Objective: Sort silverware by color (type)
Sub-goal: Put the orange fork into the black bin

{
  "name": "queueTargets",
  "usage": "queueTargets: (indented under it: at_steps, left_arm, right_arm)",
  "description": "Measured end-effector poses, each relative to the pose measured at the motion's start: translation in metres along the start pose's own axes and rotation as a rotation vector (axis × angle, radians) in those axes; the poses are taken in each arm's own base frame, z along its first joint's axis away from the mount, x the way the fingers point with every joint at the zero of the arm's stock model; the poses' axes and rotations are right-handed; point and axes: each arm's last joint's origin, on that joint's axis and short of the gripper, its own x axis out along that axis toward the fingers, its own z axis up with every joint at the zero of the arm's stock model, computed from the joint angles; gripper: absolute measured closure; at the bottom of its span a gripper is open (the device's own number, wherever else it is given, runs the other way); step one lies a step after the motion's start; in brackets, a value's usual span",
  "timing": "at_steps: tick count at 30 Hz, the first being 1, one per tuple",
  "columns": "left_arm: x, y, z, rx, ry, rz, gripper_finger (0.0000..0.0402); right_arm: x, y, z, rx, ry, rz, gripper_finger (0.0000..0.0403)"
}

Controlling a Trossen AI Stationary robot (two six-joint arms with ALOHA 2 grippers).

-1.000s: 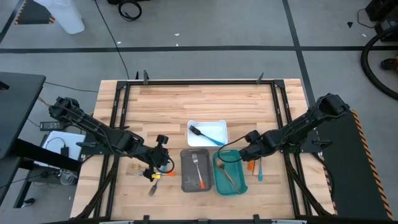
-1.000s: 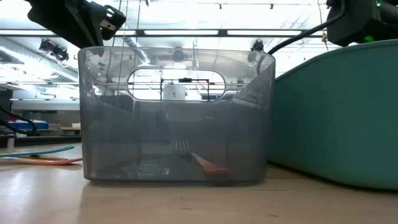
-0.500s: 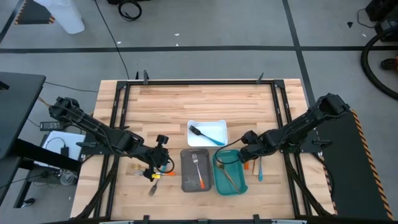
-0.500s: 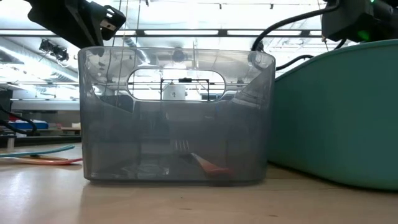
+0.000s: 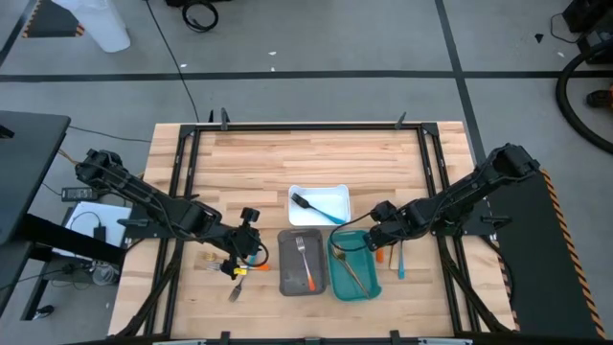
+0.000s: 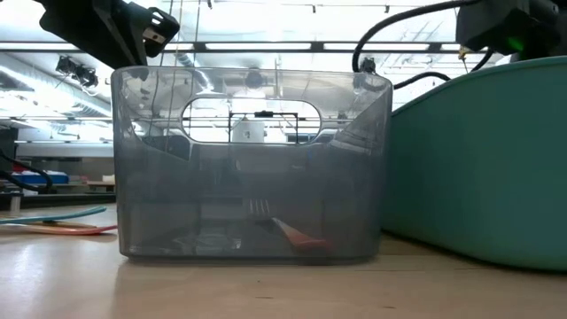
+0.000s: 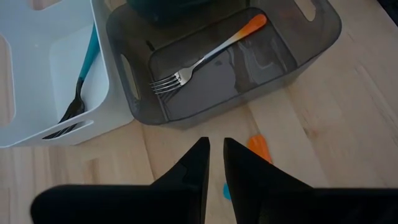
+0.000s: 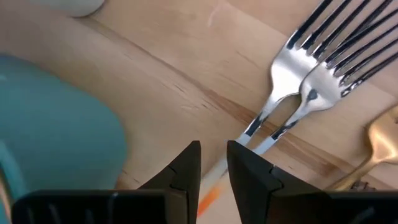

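- Sorted so far: you have an orange-handled steel fork (image 5: 305,261) in the grey rectangular tray (image 5: 285,278), a blue-handled black fork (image 5: 317,208) in the white tray (image 5: 337,193), and gold cutlery (image 5: 351,269) in the teal tray (image 5: 370,287).
- Left: the loose pieces on the counter (image 5: 287,158) at 8 and 4 o'clock.
- Left tool (image 7: 215,163) is nearly clenched, empty; right tool (image 8: 213,163) likewise, hovering above two forks (image 8: 297,87).

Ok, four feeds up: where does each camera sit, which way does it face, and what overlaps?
High: overhead, straight down; both arms, left gripper, right gripper.
Low: table height, level through the grey tray; arm parts at the top.
Left wrist: past its narrow-gapped fingers at the grey tray.
Right wrist: past its fingers at two forks on the table.
Shared: the orange-handled fork in the grey tray shows in high, low, left wrist.
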Motion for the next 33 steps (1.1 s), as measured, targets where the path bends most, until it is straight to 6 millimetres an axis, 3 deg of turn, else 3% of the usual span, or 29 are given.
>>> queueTargets:
  at_steps: [25, 33]
  left_arm:
    - [0.000, 0.000, 0.000, 0.003, 0.001, 0.000, 0.0347]
    - [0.000, 0.000, 0.000, 0.000, 0.001, 0.000, 0.0347]
  right_arm:
    - [0.001, -0.005, 0.002, 0.059, -0.007, -0.049, 0.0322]
    - [0.010, -0.017, -0.002, 0.100, 0.027, -0.062, 0.0322]
